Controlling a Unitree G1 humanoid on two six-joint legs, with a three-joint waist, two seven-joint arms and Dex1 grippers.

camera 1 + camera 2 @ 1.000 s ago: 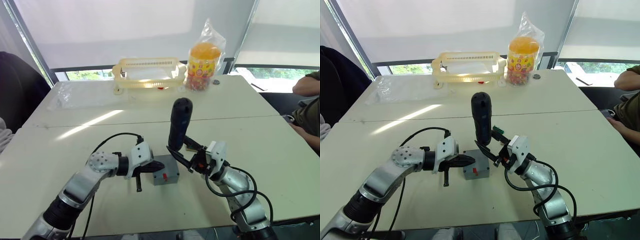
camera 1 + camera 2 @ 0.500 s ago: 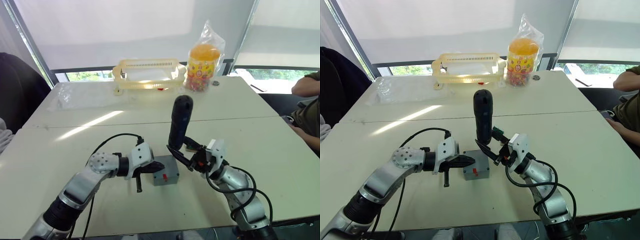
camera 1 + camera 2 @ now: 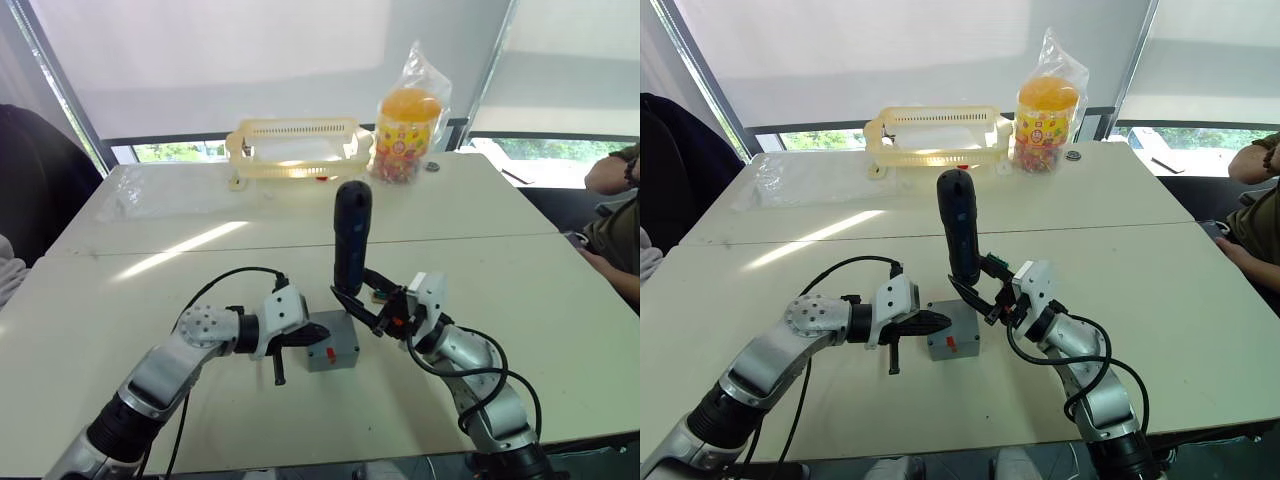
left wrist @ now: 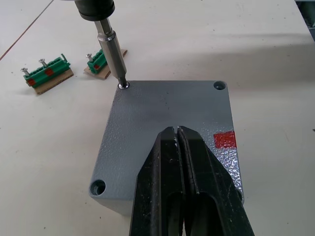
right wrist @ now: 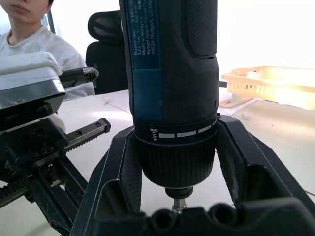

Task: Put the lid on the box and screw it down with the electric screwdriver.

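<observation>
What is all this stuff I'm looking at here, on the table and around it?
Lid: one, grey, closed on the box, red mark near one edge.
Box: one, grey, table centre, between both grippers.
Electric screwdriver: one, black and dark blue, upright, bit in a corner screw of the lid.
Terminal blocks: two, green on brown bases, on the table beside the box.
Basket: one, pale yellow, far side of the table.
Candy jar: one, orange-lidded, in a clear bag beside the basket.
Person's arm: one, at the far right edge.
Left gripper: black, shut, resting on the lid.
Right gripper: black, shut on the electric screwdriver.
</observation>
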